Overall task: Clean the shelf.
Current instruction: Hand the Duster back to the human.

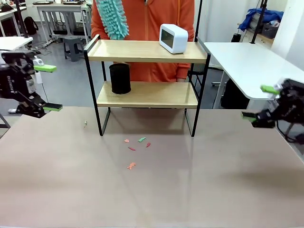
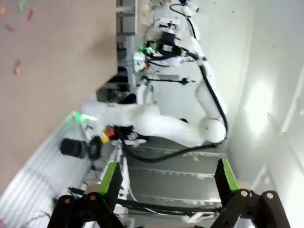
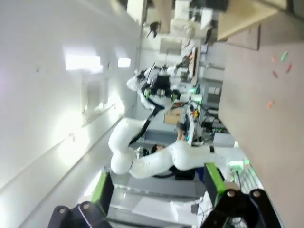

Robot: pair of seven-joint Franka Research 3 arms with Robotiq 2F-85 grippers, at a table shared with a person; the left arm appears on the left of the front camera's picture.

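The shelf [image 1: 142, 51] stands at the middle back of the table, two light wooden boards in a black frame. A white box-shaped device [image 1: 173, 38] sits on its top board and a black cylinder [image 1: 120, 78] on the lower one. Behind it a person in orange holds a teal duster [image 1: 112, 18] above the top board's left end. My left gripper [image 1: 47, 88] hangs open at the far left, well away from the shelf, with nothing in it. My right gripper [image 1: 259, 102] is open and holds nothing at the far right. In the wrist views each gripper [image 2: 168, 178] [image 3: 158, 183] stands wide with nothing between its fingers.
Small red, orange and green scraps [image 1: 135, 147] lie on the brown table [image 1: 213, 180] just in front of the shelf; they also show as scraps [image 2: 19, 66] [image 3: 280, 61] in the wrist views. A white table [image 1: 247, 61] stands at the right behind.
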